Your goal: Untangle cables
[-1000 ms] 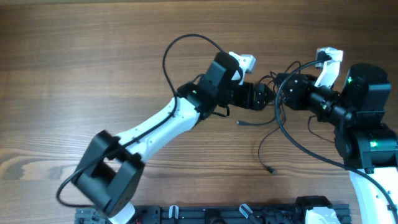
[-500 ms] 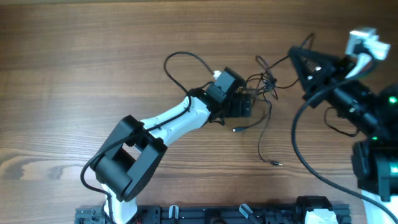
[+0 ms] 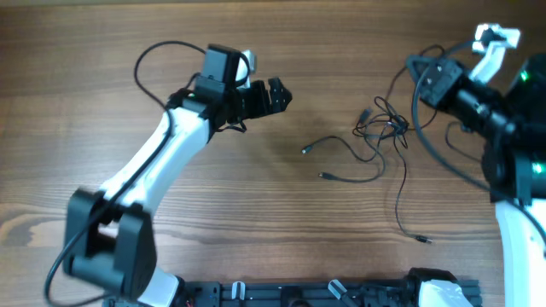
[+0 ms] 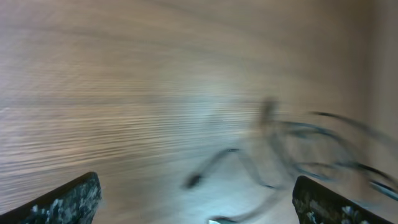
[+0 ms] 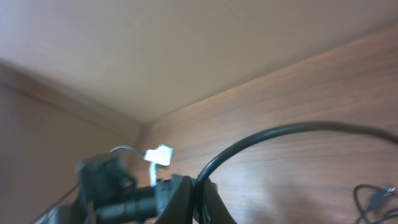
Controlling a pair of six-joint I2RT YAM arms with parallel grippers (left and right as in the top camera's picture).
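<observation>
- You are holding the left pincer [image 3: 277, 94] with its fingers wide apart and nothing between them. Its wrist view is showing only bare table [image 3: 128, 34] and the blurred cords ahead.
- The cables [image 3: 380, 138] are lying on the table well ahead of that pincer. They are much nearer the right pincer [image 3: 422, 75].
- The right pincer is sitting with its fingers pressed together. No thin cord is showing in them, but I am judging it to be gripping one.
- Progress, as I am reading it, is partial. Several strands are fanning out loose, two plug ends [image 3: 305, 150] are lying apart on the left pincer's side, and one long cord [image 3: 401, 200] is trailing away from both pincers.
- What is remaining is a small knot [image 3: 384, 125] sitting mid-cluster, where loops are crossing and needing to be pulled apart.
</observation>
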